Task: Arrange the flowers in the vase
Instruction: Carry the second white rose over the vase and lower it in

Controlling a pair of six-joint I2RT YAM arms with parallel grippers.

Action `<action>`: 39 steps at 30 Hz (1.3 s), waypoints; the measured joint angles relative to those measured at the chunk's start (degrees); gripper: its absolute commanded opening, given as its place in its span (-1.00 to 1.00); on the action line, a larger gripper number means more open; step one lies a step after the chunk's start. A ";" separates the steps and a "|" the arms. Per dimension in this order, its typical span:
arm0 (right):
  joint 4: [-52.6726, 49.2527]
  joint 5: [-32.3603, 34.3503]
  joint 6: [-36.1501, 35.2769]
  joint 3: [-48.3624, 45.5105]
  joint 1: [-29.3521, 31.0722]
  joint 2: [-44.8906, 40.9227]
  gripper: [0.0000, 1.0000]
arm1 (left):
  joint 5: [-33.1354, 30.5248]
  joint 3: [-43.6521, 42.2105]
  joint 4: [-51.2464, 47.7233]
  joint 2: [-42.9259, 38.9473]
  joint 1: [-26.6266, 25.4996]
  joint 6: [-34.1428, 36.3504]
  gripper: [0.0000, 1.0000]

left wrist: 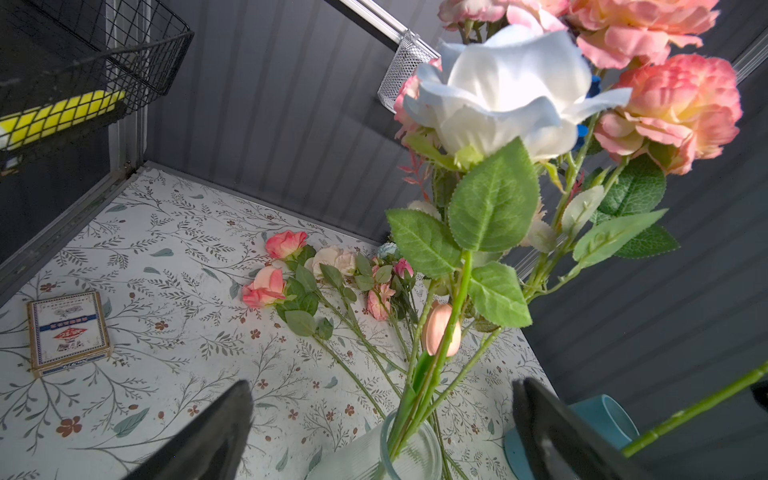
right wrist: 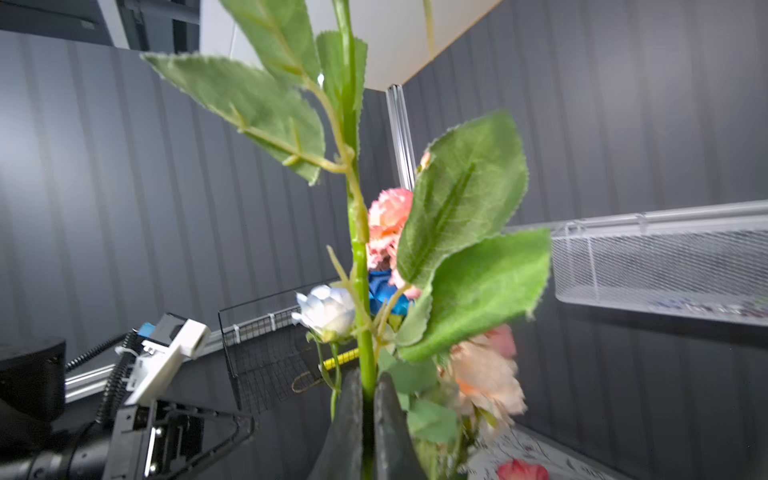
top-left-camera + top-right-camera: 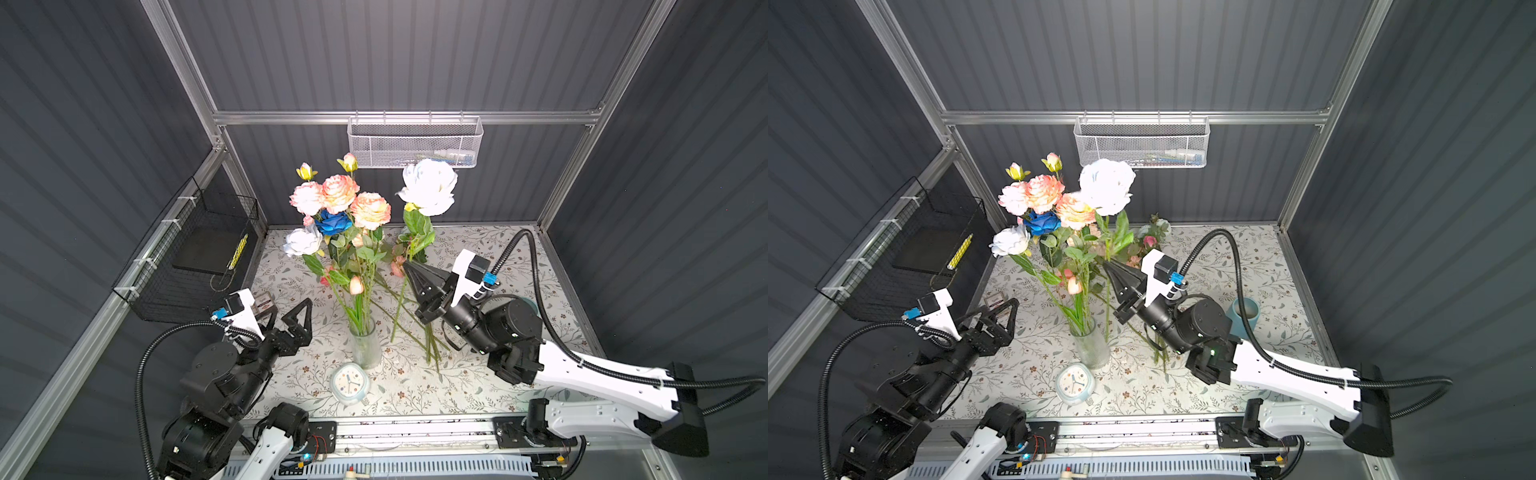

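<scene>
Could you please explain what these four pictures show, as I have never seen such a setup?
These are two robot arms at a table, each ending in a two-fingered gripper. Two pictures look down from two overhead cameras; the other two come from cameras on the wrists. The right gripper is shut on the stem of a large white flower, held roughly upright. The left gripper is open and empty, near a glass vase that already holds a bunch of flowers. More loose flowers lie on the patterned table, with a small clock, a teal cup and a card box.
</scene>
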 measured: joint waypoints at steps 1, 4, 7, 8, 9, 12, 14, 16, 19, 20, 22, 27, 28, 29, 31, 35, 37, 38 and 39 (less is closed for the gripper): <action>1.31 -0.35 -0.66 1.14 0.22 1.18 -1.00 | 0.00 0.11 0.00 0.09 0.00 0.00 1.00; 5.66 -1.03 -2.62 3.91 0.48 4.61 -1.00 | 0.00 0.37 -0.04 0.13 0.00 0.00 0.99; 9.20 -1.05 -4.20 4.59 0.48 7.28 -1.00 | 0.00 0.57 -0.02 0.13 0.00 0.00 0.99; 10.19 -0.98 -4.66 4.59 0.48 8.20 -1.00 | 0.00 0.61 -0.02 0.13 0.00 0.00 0.99; 11.28 -0.92 -5.09 4.59 0.52 9.38 -1.00 | 0.02 0.68 -0.07 0.13 0.00 0.00 0.99; 13.27 -0.52 -6.19 4.37 0.52 12.35 -1.00 | 0.02 0.81 -0.04 0.17 0.00 0.00 1.00; 14.21 -0.09 -6.71 4.11 0.55 14.03 -1.00 | 0.04 0.85 -0.07 0.31 0.00 0.00 0.99; 14.88 0.66 -6.99 3.45 0.57 15.41 -1.00 | 0.04 0.90 -0.04 0.39 0.00 0.00 1.00; 15.32 1.77 -6.99 1.40 0.57 16.70 -1.00 | 0.04 0.90 -0.07 0.39 0.00 0.00 0.99; 15.50 2.19 -6.88 0.26 0.59 16.85 -1.00 | 0.04 0.90 -0.04 0.37 0.00 0.00 0.99; 15.61 3.08 -6.60 -2.01 0.68 16.85 -1.00 | 0.07 0.90 -0.07 0.37 0.00 0.00 1.00; 15.39 5.31 -5.35 -6.47 1.53 16.85 -1.00 | 0.20 0.90 -0.04 0.37 0.00 0.00 1.00; 15.34 5.62 -5.25 -6.88 1.70 16.85 -1.00 | 0.26 0.90 -0.04 0.37 0.00 0.00 1.00; 15.34 6.05 -5.01 -7.39 1.88 16.85 -1.00 | 0.28 0.90 -0.04 0.37 0.00 0.00 1.00; 15.21 6.84 -4.44 -8.35 2.21 16.85 -1.00 | 0.42 0.90 -0.04 0.37 0.00 0.00 0.99; 14.45 8.28 -2.51 -10.40 2.58 16.90 -0.73 | 0.50 0.87 -0.04 0.37 0.00 -0.02 0.99; 14.21 9.01 -1.79 -11.50 2.78 16.94 -0.60 | 0.52 0.87 -0.04 0.37 0.00 0.00 0.99; 14.10 9.38 -1.29 -12.31 2.95 16.94 -0.52 | 0.52 0.87 -0.04 0.37 0.00 -0.02 0.99; 13.92 9.75 -0.90 -12.96 3.13 16.94 -0.42 | 0.52 0.87 -0.04 0.37 0.00 0.00 1.00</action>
